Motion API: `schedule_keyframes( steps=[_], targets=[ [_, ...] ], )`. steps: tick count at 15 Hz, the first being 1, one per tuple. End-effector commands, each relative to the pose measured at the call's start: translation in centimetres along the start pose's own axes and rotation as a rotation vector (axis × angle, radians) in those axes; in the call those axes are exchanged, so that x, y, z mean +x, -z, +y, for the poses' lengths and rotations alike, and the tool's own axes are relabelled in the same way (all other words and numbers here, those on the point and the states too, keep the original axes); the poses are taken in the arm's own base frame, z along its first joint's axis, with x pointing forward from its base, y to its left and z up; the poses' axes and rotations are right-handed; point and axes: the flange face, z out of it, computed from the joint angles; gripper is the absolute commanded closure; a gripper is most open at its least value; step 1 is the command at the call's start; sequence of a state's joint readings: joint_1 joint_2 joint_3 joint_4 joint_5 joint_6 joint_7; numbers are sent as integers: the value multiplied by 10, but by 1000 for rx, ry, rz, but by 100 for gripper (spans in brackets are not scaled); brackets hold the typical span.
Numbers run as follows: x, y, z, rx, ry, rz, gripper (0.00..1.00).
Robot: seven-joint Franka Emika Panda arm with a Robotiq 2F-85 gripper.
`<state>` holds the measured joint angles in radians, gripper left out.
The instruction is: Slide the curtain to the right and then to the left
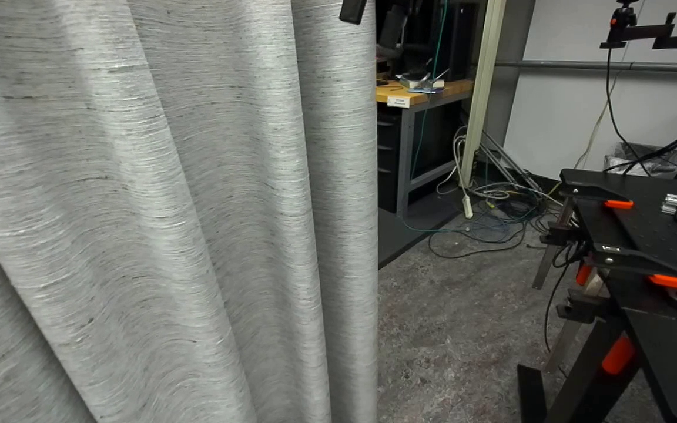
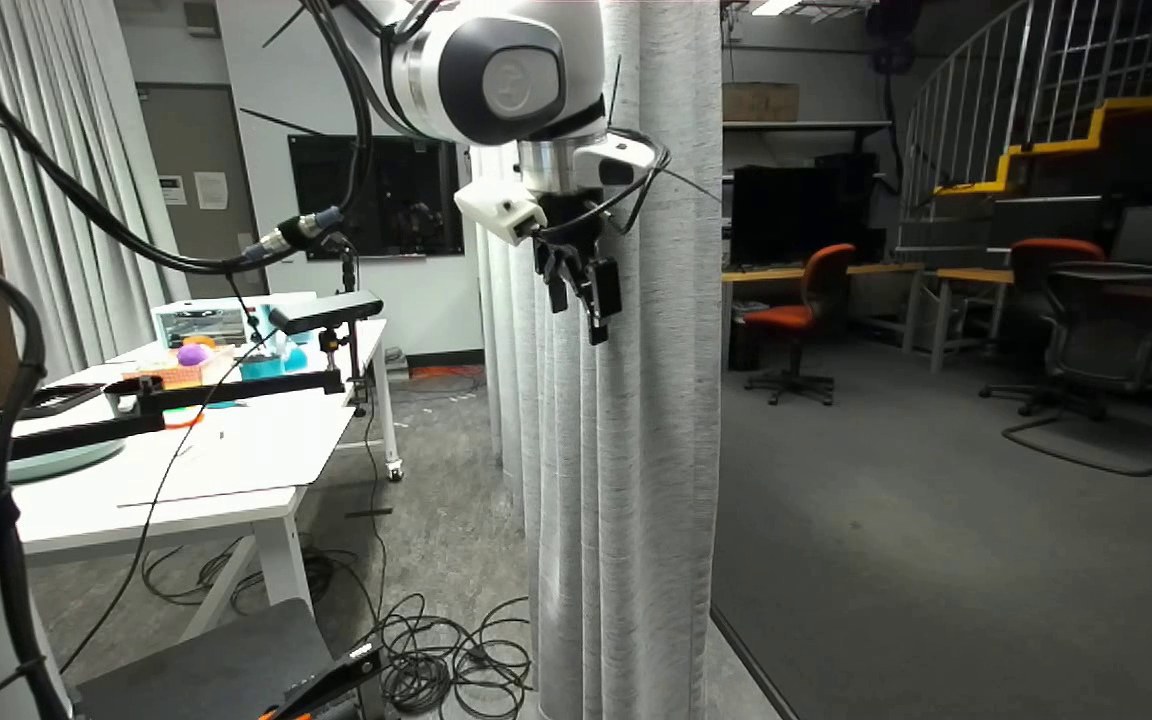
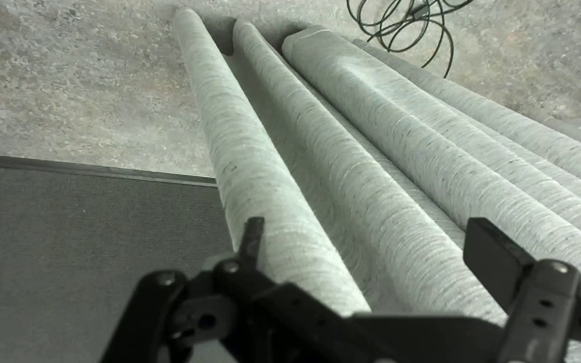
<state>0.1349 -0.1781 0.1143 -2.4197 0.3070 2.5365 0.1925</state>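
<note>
The light grey streaked curtain (image 1: 227,176) hangs in deep vertical folds and fills the left half of an exterior view. It also hangs behind the gripper in an exterior view (image 2: 636,480), with its free edge at the right. In the wrist view its folds (image 3: 386,201) run down to the floor. My gripper (image 3: 373,252) is open, with the fingers wide apart and folds showing between and beyond them. I cannot tell whether the fingers touch the fabric. In an exterior view the gripper (image 2: 581,300) points down in front of the curtain. A black fingertip (image 1: 351,10) shows at a top edge.
A white table (image 2: 236,450) with a camera arm stands left of the curtain. Coiled cables (image 2: 436,650) lie on the floor, also in the wrist view (image 3: 416,25). A black table with orange-tipped clamps (image 1: 656,329) stands at the right. Office chairs (image 2: 806,290) stand beyond the curtain.
</note>
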Motion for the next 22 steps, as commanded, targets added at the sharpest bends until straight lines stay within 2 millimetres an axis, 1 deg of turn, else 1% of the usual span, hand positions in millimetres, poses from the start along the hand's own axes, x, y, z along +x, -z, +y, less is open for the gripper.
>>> schedule_keyframes(
  steps=[1, 4, 9, 10, 11, 13, 14, 16, 20, 21, 22],
  targets=[
    [19, 0, 1, 2, 47, 33, 0],
    [27, 3, -11, 16, 136, 113, 0],
    [29, 4, -34, 34, 294, 297, 0],
    [29, 3, -37, 38, 311, 318, 12],
    [29, 3, -39, 42, 325, 336, 26],
    [29, 1, -40, 41, 349, 361, 42],
    [30, 0, -39, 38, 356, 369, 51],
    [31, -2, -35, 32, 362, 378, 65],
    [36, -9, -25, 26, 326, 353, 95],
    [39, -11, -20, 22, 310, 348, 100],
    [43, -13, -13, 13, 290, 343, 100]
  ],
)
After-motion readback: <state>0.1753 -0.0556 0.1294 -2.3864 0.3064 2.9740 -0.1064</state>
